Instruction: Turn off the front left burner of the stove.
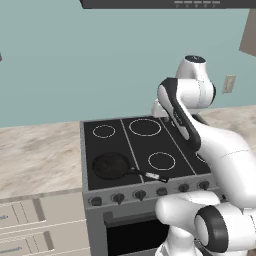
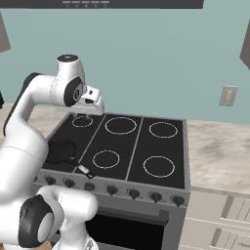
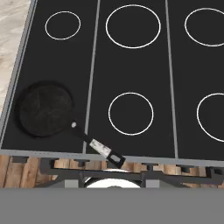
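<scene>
The gripper (image 2: 87, 115) hangs high over the stove (image 1: 145, 150); finger spread can't be judged, nothing held. The frying pan (image 3: 43, 108) covers the front left burner below. Descend forward to the leftmost knob (image 1: 95, 201).

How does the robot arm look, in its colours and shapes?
The arm is built of glossy white rounded segments, with dark grey to black bands and caps at the joints. A round dark cap tops its highest joint. The hand at its end is a small white boxy block. No cables can be seen on it.
</scene>
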